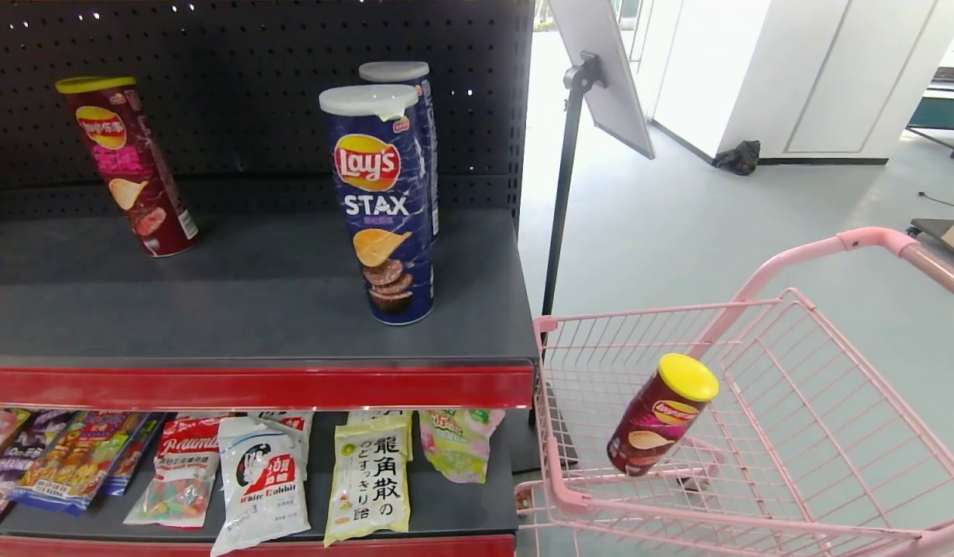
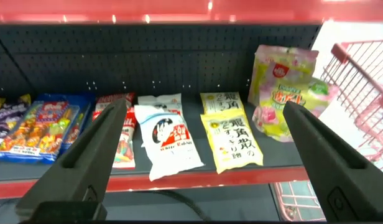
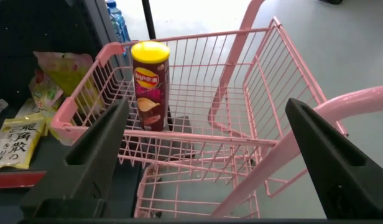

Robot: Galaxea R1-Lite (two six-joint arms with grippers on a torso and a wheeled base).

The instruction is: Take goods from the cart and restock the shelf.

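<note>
Top shelf board (image 1: 252, 309) at 10 o'clock in head view: partly stocked, plenty of bare board between the cans.
Pink cart (image 1: 639, 312) at 4 o'clock, just beside the shelf's end.
On that board, three chip cans:
- blue chip can (image 1: 380, 201) near 12 o'clock, upright, close to the front edge
- second blue can (image 1: 422, 77) right behind it, mostly hidden
- maroon chip can (image 1: 132, 166) at 10 o'clock, yellow lid, back by the pegboard, looks tilted

In the cart, at 4 o'clock: one maroon can with yellow lid (image 1: 658, 425), standing on the wire floor near the corner closest to the shelf, not gripped.
Lower shelf at 7 o'clock: snack bags (image 1: 264, 480) lying flat in a row.
Left gripper (image 2: 204, 104): fingers spread wide, nothing held, facing the lower-shelf bags.
Right gripper (image 3: 207, 102): fingers spread wide, nothing held, in front of the cart with that can ahead of it, well apart from it.
Judged progress: mostly done, three cans shelved, at least one to go. Judged next: grab the cart can with the right gripper and stand it on the top board.
</note>
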